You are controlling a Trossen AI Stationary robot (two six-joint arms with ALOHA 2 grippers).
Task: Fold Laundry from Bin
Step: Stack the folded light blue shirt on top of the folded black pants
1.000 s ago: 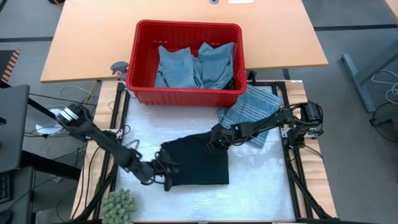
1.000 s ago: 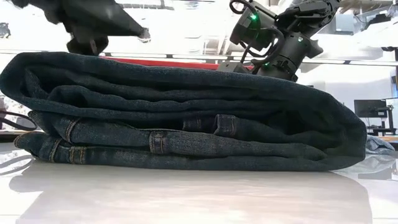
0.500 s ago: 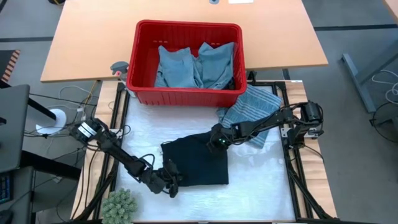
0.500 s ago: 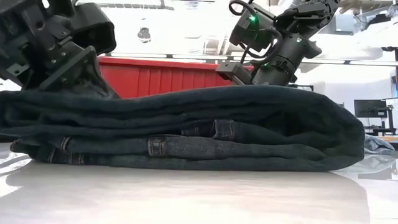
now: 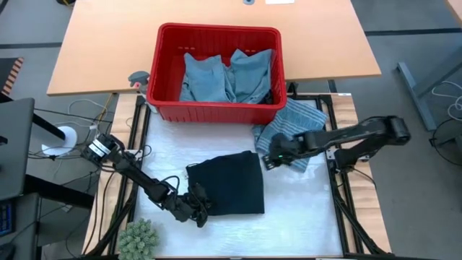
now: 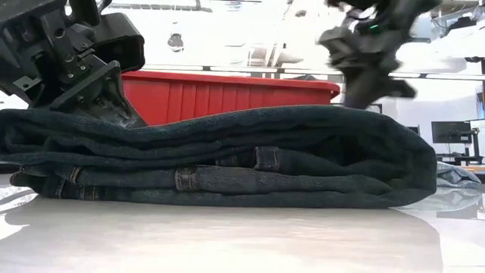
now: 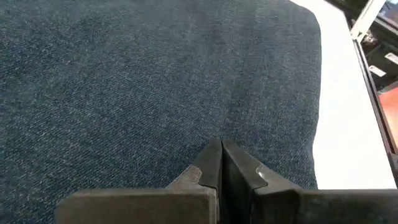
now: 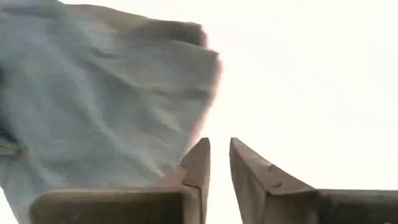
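Now the right pincer, slightly parted and empty, has lifted off the folded jeans beside the striped towel, while the clenched left pincer presses their edge.

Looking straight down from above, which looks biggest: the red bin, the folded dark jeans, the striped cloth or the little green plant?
1. red bin
2. folded dark jeans
3. striped cloth, partly hidden by the right arm, so unsure
4. green plant

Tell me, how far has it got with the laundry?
Done: dark jeans lie folded on the table. In hand: the shut left pincer presses their edge; the right pincer hangs by the striped cloth. Left: light blue garments fill the red bin.
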